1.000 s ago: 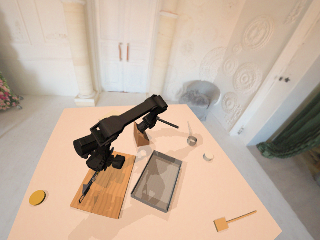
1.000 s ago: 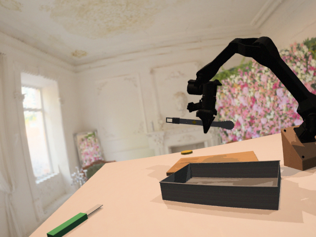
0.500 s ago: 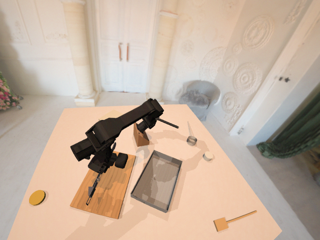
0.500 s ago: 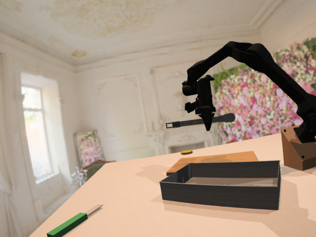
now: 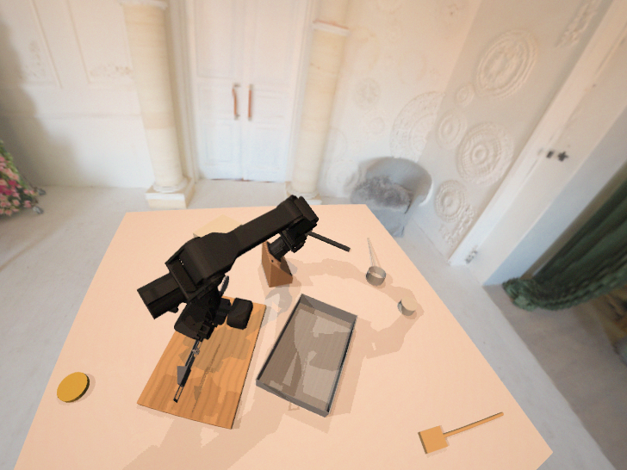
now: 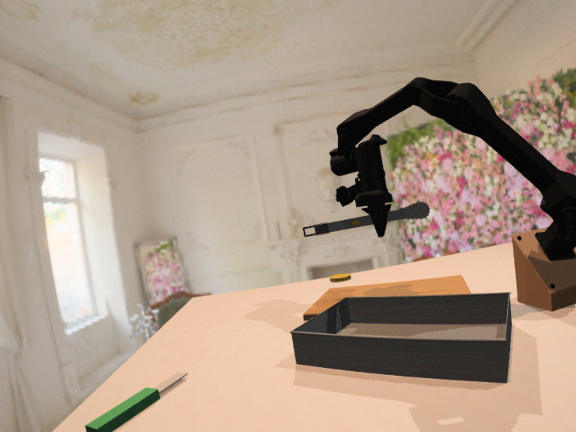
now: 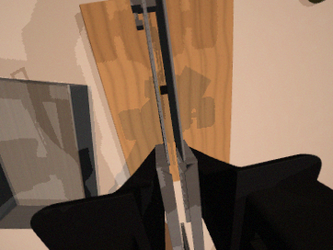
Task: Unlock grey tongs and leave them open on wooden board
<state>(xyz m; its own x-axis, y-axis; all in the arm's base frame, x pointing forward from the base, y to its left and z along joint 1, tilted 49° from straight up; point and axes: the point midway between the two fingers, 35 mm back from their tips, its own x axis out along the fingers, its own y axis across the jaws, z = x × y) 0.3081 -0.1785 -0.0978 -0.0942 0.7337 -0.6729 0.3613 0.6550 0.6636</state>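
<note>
The arm hid part of the one board (image 5: 212, 374) in the top view, and the wrist view cut off the tongs' (image 6: 344, 224) far end. The pincer (image 6: 379, 227) was clenched on the one pair of tongs, held nearly level in the air above the board, beside the one tin (image 6: 404, 358) mid-counter (image 6: 209, 372).

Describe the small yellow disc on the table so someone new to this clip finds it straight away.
Start at the rectangular wooden board beside the dark grey roasting tin. On the board's side away from the tin, near the table edge, lies the flat round yellow disc, alone on the bare top. It is the only yellow, coin-shaped thing there.
</note>
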